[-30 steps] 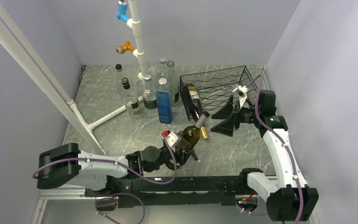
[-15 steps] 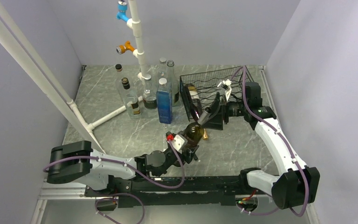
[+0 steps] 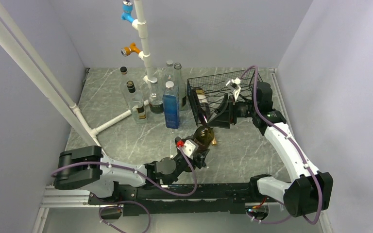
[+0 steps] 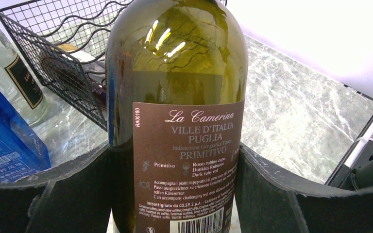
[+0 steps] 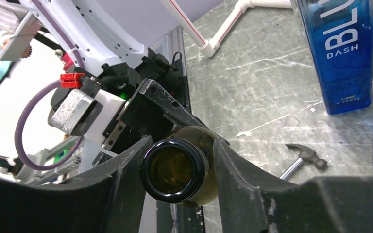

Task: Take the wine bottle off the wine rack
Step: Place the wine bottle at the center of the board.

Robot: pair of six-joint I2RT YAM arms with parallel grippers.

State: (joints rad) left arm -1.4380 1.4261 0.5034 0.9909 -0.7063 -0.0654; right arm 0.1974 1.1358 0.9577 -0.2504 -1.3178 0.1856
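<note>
Wine bottle (image 4: 175, 68), "La Camerina Primitivo" label (image 4: 189, 145), body tight in left claw (image 4: 172, 167), right claw (image 5: 181, 148) still closing on mouth

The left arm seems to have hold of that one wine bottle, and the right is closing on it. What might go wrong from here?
1. The wine bottle is held at one end, left jaws on its body, right jaws still closing at its neck. If the arms pull unevenly, the smooth glass may slip or twist loose.
2. It hangs close to the wine rack and the blue bottle. A wide swing might knock either.
</note>
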